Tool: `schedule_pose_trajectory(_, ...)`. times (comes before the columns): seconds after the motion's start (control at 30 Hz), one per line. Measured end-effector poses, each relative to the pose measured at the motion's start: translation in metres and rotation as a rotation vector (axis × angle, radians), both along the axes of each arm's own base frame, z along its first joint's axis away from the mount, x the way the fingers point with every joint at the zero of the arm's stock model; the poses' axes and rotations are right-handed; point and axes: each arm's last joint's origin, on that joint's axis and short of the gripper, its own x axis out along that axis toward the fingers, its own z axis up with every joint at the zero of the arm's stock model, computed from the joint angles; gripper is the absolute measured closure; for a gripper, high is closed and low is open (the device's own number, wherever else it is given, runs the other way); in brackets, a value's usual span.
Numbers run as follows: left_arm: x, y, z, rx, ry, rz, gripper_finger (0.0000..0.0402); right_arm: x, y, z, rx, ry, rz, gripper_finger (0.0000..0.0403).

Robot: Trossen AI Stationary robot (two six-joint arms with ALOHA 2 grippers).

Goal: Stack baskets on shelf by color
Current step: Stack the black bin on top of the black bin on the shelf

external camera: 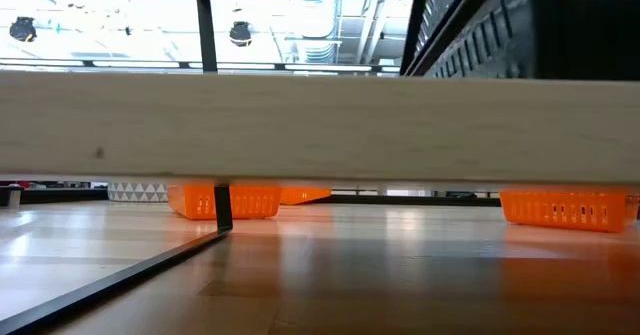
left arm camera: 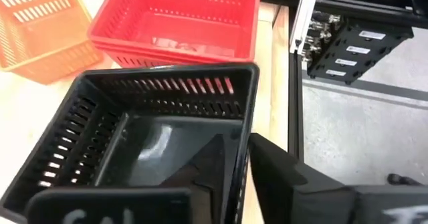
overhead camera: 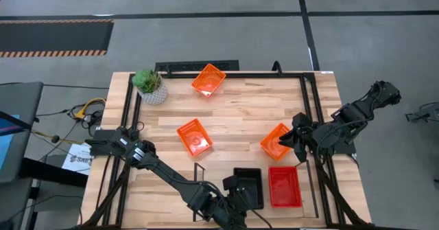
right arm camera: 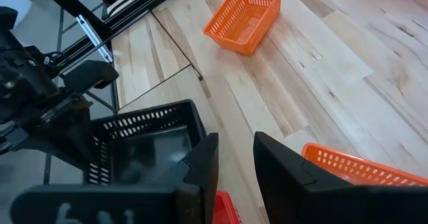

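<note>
Nearest my left wrist camera is the black basket (left arm camera: 160,144), and my left gripper (left arm camera: 234,177) is hovering just above it, holding nothing. From above, that basket sits at the front edge of the desk (overhead camera: 233,117), just beside the red basket (overhead camera: 284,187) to its right. The red one looks like more than one nested, judging by the doubled rim in the wrist view, though I can't count them.

My right gripper (overhead camera: 296,139) hovers at the orange basket (overhead camera: 276,141) toward the desk's right side; its fingers are spread a little with nothing between them. Two more orange baskets lie apart: one mid-desk (overhead camera: 195,136), one at the far edge (overhead camera: 208,79) near a potted plant (overhead camera: 150,86).

The low view is mostly filled by the shelf board (external camera: 320,120), with orange baskets visible beneath it.

What worries me: the left grip would be on a single thin mesh wall, so the black basket could swing or slip if I lift quickly. It also sits close to the red basket, so a sideways drag might shove that one. The two arms are working fairly near each other at the front right, so I'd watch for them crossing.
</note>
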Motion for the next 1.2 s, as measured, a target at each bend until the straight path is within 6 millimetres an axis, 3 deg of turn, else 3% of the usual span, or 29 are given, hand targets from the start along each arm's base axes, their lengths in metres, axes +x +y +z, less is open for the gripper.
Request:
schedule_pose_trajectory(0.37,0.004,0.006,0.001,-0.048,0.012,0.014,0.0277,0.0,0.0,0.0,0.0,0.001,0.0,0.0285)
schedule_pose_trajectory(0.57,-0.008,0.018,0.027,-0.159,0.03,0.092,0.0277,0.0,0.0,0.0,0.01,0.007,0.014,0.0285)
schedule_pose_trajectory(0.77,-0.034,0.04,0.046,-0.122,0.092,0.322,0.0301,0.0,0.001,0.0,0.012,0.008,0.018,0.0285)
schedule_pose_trajectory(0.87,-0.043,0.053,0.035,-0.081,0.219,0.441,0.033,0.0,0.001,0.0,0.012,0.009,0.018,0.0285)
schedule_pose_trajectory(1.03,-0.028,0.061,0.001,-0.087,0.383,0.452,0.0392,0.0,0.001,0.0,0.011,0.009,0.019,0.0285)
schedule_pose_trajectory(1.2,-0.012,0.065,-0.029,-0.12,0.481,0.437,0.0397,-0.001,0.001,-0.001,0.006,0.015,0.02,0.0285)
